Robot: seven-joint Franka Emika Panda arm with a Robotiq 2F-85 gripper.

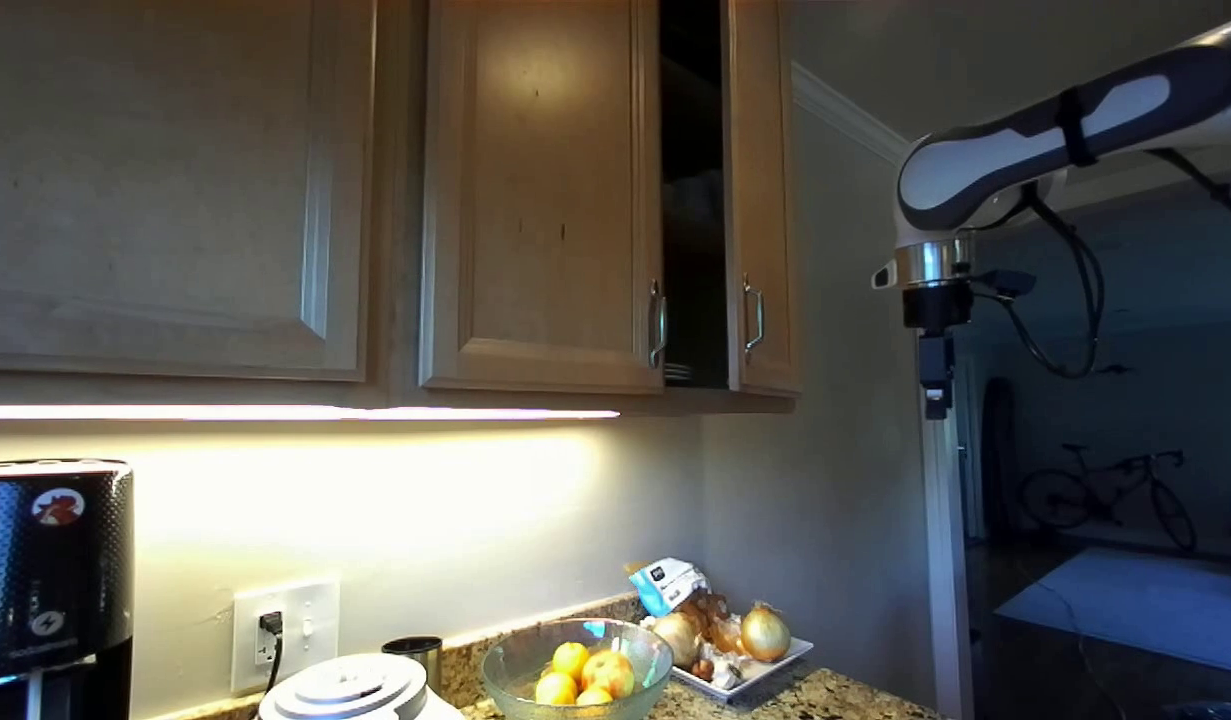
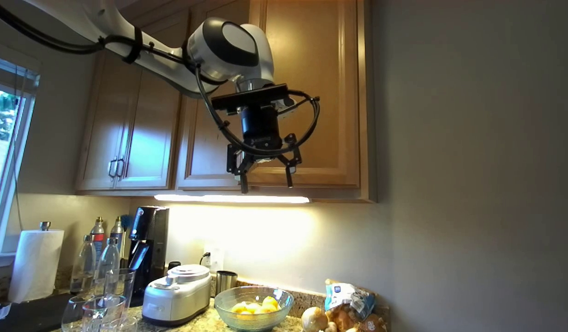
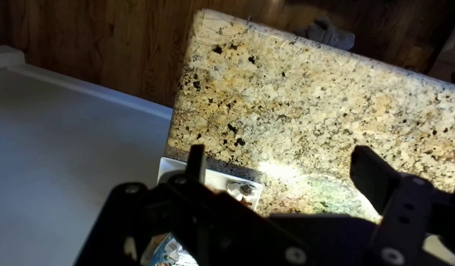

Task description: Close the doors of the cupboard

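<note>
The cupboard (image 1: 715,402) is light-brown wood on the wall. In an exterior view its left door (image 1: 550,200) and right door (image 1: 763,220) stand apart, with a dark gap between them and dishes faintly visible low inside. Each has a slim silver handle, left (image 1: 658,325) and right (image 1: 753,318). The doors also show in an exterior view, left (image 2: 207,147) and right (image 2: 311,83), with the arm hiding the gap. My gripper (image 2: 266,183) is open and empty, pointing down in front of the doors, touching neither. It also shows in an exterior view (image 1: 935,405) and the wrist view (image 3: 278,151).
An adjoining cabinet door (image 1: 155,180) is at the left. Below, on the granite counter (image 3: 305,92), are a glass fruit bowl (image 2: 254,320), a white tray (image 1: 775,668) of onions, a white appliance (image 2: 177,295), a black machine (image 2: 147,253) and several glasses (image 2: 104,306). A wall (image 2: 468,161) stands right.
</note>
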